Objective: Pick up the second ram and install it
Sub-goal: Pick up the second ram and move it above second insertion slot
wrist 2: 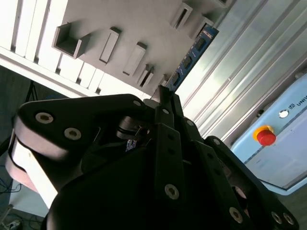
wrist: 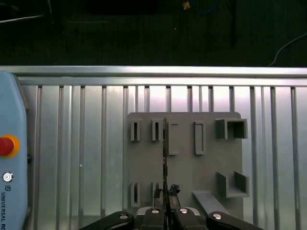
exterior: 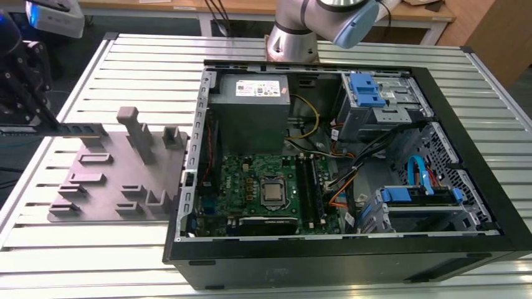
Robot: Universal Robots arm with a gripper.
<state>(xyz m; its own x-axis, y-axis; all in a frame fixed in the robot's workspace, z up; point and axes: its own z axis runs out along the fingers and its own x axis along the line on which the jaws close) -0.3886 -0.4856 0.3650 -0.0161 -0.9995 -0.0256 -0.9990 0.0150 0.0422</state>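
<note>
The second ram (exterior: 75, 130) is a thin, blue stick, held level above the back left corner of the grey fixture block (exterior: 116, 180) in the exterior view. My gripper (exterior: 37, 121) is shut on the middle part of it. In the second wrist view the stick (wrist 2: 192, 52) juts out from the black fingers (wrist 2: 165, 103), showing its row of chips. In the first wrist view I see it edge-on (wrist: 165, 153), lined up over the fixture (wrist: 206, 167), with the gripper (wrist: 166, 194) pinching it.
An open computer case (exterior: 432, 81) lies to the exterior view's right of the fixture. Inside are a green motherboard (exterior: 241, 180), its memory slots (exterior: 309, 187), a power supply (exterior: 249, 93) and cables. The slatted metal table (exterior: 124, 56) carries everything. A pendant with a red button (wrist: 7, 145) lies nearby.
</note>
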